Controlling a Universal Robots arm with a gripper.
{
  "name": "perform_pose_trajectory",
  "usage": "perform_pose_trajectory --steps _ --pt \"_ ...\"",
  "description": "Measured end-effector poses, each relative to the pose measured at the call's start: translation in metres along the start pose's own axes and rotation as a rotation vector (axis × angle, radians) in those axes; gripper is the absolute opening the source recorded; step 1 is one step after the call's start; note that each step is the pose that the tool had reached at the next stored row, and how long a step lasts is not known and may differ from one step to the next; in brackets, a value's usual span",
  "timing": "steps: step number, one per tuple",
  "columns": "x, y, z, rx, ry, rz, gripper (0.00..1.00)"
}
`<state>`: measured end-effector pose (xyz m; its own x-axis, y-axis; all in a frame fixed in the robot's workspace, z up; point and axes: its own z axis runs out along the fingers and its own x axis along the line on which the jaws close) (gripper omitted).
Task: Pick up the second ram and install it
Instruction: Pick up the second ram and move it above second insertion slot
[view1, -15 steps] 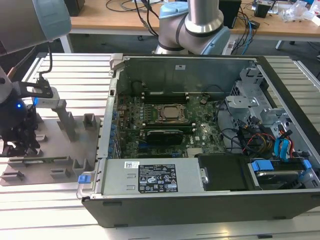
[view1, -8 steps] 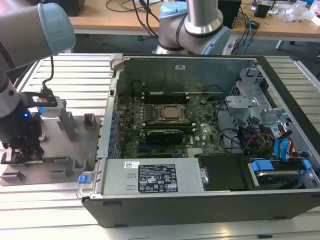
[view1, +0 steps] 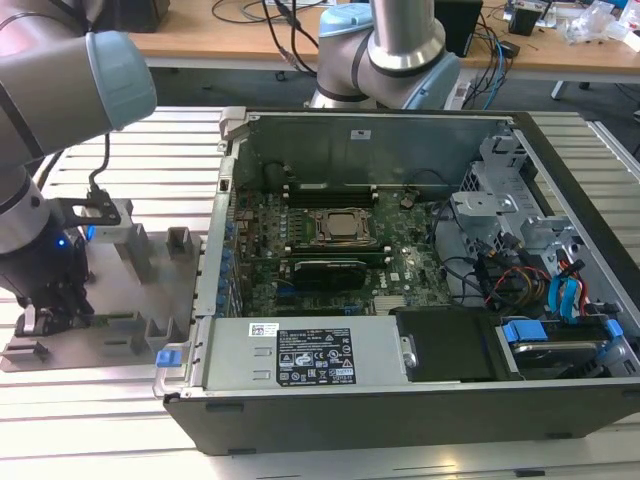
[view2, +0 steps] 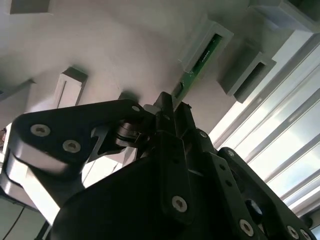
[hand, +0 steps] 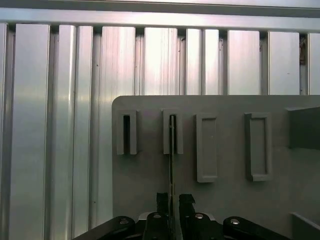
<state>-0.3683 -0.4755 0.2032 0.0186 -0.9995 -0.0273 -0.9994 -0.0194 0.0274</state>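
The second ram (view2: 201, 64) is a thin green stick standing on edge in a slotted grey block (view2: 207, 42). In the first wrist view the second ram (hand: 172, 165) appears as a narrow line running from its block (hand: 172, 132) down between my fingers. My gripper (hand: 171, 207) is open around the stick's near end, one black finger on each side, as also seen at the gripper (view2: 174, 102) in the second wrist view. In the exterior view my gripper (view1: 50, 305) is low over the grey plate (view1: 120, 335), at the exterior view's left of the computer.
An open computer case (view1: 400, 400) lies on the slatted aluminium table (view1: 150, 170), with the CPU socket (view1: 345, 228), a black card (view1: 325, 272) and cables (view1: 500, 275) inside. Upright grey blocks (view1: 178, 243) stand on the plate. A second robot arm's base (view1: 385, 50) is behind the case.
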Motion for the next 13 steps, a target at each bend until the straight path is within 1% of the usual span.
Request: perform_pose_trajectory --steps 1,2,3,6,8,10,11,13 --pt "0.0000 0.0000 0.0000 0.0001 -0.0019 0.000 0.24" --pt "0.0000 0.0000 0.0000 0.0001 -0.0066 0.000 0.22" --pt "0.0000 0.0000 0.0000 0.0003 -0.0120 0.000 0.13" --pt "0.0000 0.0000 0.0000 0.0005 -0.0234 -0.001 0.13" --pt "0.0000 0.0000 0.0000 0.0006 -0.0277 -0.001 0.13" --pt "0.0000 0.0000 0.0000 0.0006 -0.0341 -0.001 0.13" --pt "0.0000 0.0000 0.0000 0.0007 -0.0392 -0.001 0.13" --pt "0.0000 0.0000 0.0000 0.0008 -0.0464 -0.001 0.13"
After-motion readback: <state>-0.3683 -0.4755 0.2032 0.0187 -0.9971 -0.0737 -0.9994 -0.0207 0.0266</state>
